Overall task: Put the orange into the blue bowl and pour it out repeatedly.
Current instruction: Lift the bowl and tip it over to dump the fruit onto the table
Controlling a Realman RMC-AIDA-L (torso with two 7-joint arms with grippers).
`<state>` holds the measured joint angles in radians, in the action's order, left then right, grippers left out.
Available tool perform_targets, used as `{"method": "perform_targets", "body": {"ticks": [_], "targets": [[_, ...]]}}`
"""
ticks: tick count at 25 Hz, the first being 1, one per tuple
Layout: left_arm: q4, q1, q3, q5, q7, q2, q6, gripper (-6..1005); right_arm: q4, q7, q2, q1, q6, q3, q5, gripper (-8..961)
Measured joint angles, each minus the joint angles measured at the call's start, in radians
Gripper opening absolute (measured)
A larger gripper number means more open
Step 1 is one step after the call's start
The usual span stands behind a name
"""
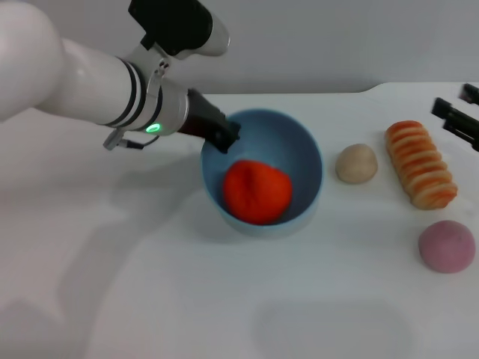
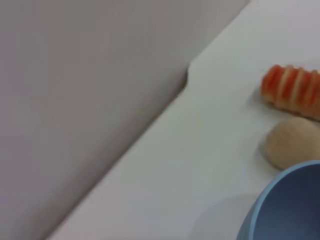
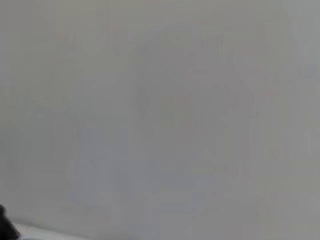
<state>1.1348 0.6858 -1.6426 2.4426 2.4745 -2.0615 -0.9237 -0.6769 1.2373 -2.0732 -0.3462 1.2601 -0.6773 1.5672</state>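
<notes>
The orange (image 1: 257, 191) lies inside the bowl (image 1: 303, 153), low against the near wall, because the bowl is tipped toward me. It looks like a light, hollow toy with a lumpy skin, so I judge it will roll out easily once I tilt further, and may bounce. The bowl is smooth plastic, stiff and light; its rim is the only good place to hold it, and there it could slip if my pinch is weak. My left gripper (image 1: 223, 137) is at the rim on the bowl's far left edge, its fingers closed on the wall, one inside and one out as far as I can judge. Beyond, to the right, the beige ball (image 1: 356, 163) lies close beside the bowl, the striped bread (image 1: 420, 164) and the pink ball (image 1: 446, 246) farther off. My right gripper (image 1: 458, 117) waits at the table's far right edge; it is about half open.
</notes>
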Motion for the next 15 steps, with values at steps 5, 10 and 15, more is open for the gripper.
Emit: {"method": "perform_targets", "body": {"ticks": [5, 10, 15], "targets": [[0.062, 0.001, -0.057, 0.036, -0.036, 0.000, 0.058, -1, 0.181, -0.231, 0.000, 0.030, -0.001, 0.079, -0.164, 630], [0.153, -0.001, -0.136, 0.137, -0.037, -0.004, 0.110, -2, 0.271, -0.358, -0.003, 0.054, 0.022, 0.088, -0.234, 630], [0.249, -0.041, -0.326, 0.365, -0.008, -0.011, 0.248, -2, 0.355, -0.515, -0.004, 0.077, 0.041, 0.091, -0.372, 629]]}}
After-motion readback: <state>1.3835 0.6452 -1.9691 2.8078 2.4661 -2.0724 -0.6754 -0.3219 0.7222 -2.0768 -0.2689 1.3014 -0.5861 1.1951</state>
